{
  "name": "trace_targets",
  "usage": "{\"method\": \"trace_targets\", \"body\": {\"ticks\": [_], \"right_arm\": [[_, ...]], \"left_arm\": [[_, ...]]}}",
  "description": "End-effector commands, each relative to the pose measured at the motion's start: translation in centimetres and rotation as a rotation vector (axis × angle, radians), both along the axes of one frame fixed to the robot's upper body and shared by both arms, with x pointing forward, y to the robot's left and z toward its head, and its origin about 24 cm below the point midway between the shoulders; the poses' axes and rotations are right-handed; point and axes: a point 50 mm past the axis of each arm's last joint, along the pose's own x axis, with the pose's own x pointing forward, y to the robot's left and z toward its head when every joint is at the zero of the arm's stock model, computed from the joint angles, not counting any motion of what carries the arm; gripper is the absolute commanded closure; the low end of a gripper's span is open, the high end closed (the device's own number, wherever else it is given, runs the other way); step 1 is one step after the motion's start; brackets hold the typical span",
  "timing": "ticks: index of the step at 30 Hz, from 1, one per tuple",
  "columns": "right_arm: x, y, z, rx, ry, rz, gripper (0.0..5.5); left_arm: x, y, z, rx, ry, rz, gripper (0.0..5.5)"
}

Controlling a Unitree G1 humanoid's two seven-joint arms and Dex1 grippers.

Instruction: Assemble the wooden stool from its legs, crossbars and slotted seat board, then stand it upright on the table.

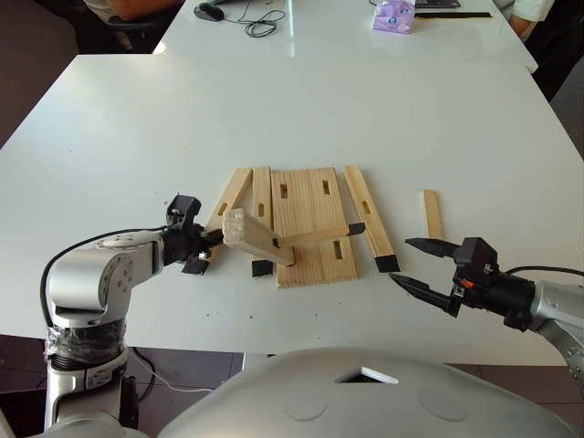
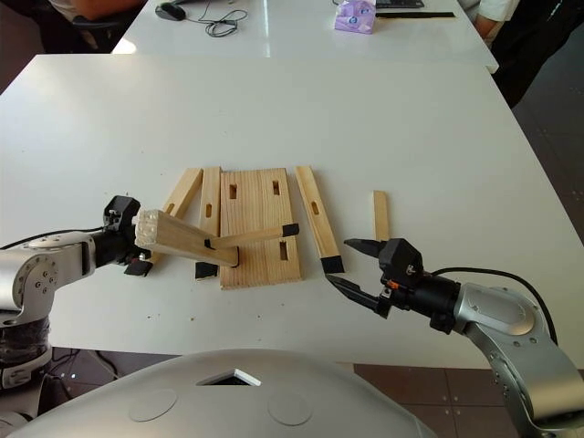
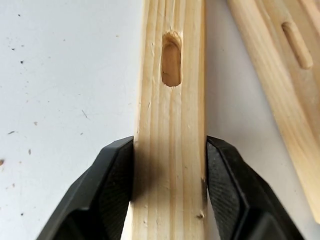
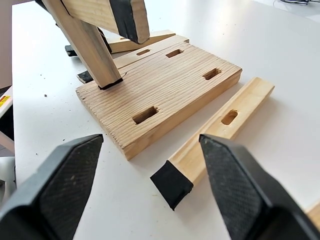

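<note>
The slotted seat board (image 1: 310, 205) lies flat at the table's middle. A leg (image 1: 260, 242) stands tilted in its near-left corner slot. A second black-capped piece (image 1: 319, 235) reaches from that leg to the right above the board. My left gripper (image 1: 203, 243) is shut on the leftmost leg (image 3: 170, 100), which lies on the table left of the board beside another flat leg (image 1: 263, 192). My right gripper (image 1: 412, 263) hangs open just above the table. It is close to the black-capped near end of the leg (image 4: 230, 117) right of the board. A short crossbar (image 1: 432, 214) lies farther right.
The white table (image 1: 137, 137) has wide bare room behind and to both sides of the parts; its front edge runs close under both grippers. A second table behind carries a mouse (image 1: 209, 11), cables and a purple pack (image 1: 394, 15).
</note>
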Motion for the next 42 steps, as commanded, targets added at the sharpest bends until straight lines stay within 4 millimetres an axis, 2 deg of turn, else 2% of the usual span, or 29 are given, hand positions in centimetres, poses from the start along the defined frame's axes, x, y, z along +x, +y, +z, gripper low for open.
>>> {"method": "trace_targets", "body": {"ticks": [1, 6, 10, 14, 17, 20, 23, 27, 31, 37, 42], "right_arm": [[0.3, -0.1, 0.2, -0.009, -0.017, -0.002, 1.94], [0.5, -0.3, 0.2, -0.01, -0.021, -0.003, 1.94], [0.7, -0.6, 0.3, -0.013, -0.027, -0.014, 1.94], [0.9, -1.0, 0.5, -0.015, -0.039, -0.035, 1.94], [1.2, -1.3, 0.6, -0.015, -0.043, -0.049, 1.94], [1.6, -1.9, 0.8, -0.018, -0.054, -0.068, 1.94], [2.4, -2.6, 1.1, -0.024, -0.075, -0.09, 1.94], [3.9, -3.5, 2.5, 0.016, -0.129, -0.105, 1.94], [5.4, -3.9, 5.3, 0.117, -0.18, -0.076, 1.94], [8.7, -3.9, 10.1, 0.246, -0.275, 0.013, 1.94], [11.1, -2.3, 12.3, 0.339, -0.281, 0.136, 1.94]], "left_arm": [[-1.3, 0.9, -2.9, 0.029, 0.124, 0.071, 3.46], [-0.7, 1.8, -3.1, 0.07, 0.079, 0.098, 3.46], [2.4, 2.9, -1.3, 0.134, -0.078, 0.136, 3.46], [6.5, 3.7, 1.9, 0.176, -0.265, 0.163, 3.46], [9.2, 3.4, 4.9, 0.155, -0.409, 0.167, 3.46], [11.4, 1.7, 8.5, 0.099, -0.598, 0.106, 3.46], [12.7, -1.3, 12.0, 0.024, -0.787, -0.052, 3.46], [12.4, -5.6, 15.5, -0.151, -0.957, -0.346, 3.46], [11.3, -8.3, 17.2, -0.309, -1.011, -0.569, 3.46], [10.3, -10.5, 17.2, -0.49, -1.013, -0.788, 3.46], [9.3, -11.4, 16.4, -0.782, -0.876, -0.871, 3.46]]}}
